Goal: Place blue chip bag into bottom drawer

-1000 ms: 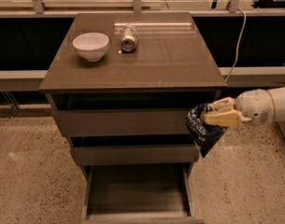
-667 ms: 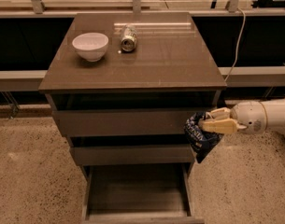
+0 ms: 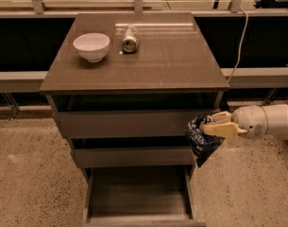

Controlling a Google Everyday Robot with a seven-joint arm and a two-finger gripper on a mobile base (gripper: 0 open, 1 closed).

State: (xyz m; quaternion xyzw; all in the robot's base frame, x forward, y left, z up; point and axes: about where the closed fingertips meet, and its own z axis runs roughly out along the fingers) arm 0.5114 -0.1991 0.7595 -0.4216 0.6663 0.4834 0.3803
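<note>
The blue chip bag (image 3: 201, 142) is a crumpled dark blue foil bag with white markings. It hangs at the right side of the cabinet, level with the two upper drawers. My gripper (image 3: 208, 126) reaches in from the right on a white arm and is shut on the bag's upper edge. The bottom drawer (image 3: 139, 193) is pulled open below and to the left of the bag; its tray is bare.
A white bowl (image 3: 91, 46) and a silver drink can (image 3: 130, 38) lying on its side sit on the cabinet top (image 3: 172, 60). The two upper drawers (image 3: 129, 124) are closed or nearly so. Speckled floor surrounds the cabinet; a rail and cable run behind.
My gripper and the bag have moved down a little, with the gripper still at about the top drawer's height. The arm has drawn slightly lower at the right.
</note>
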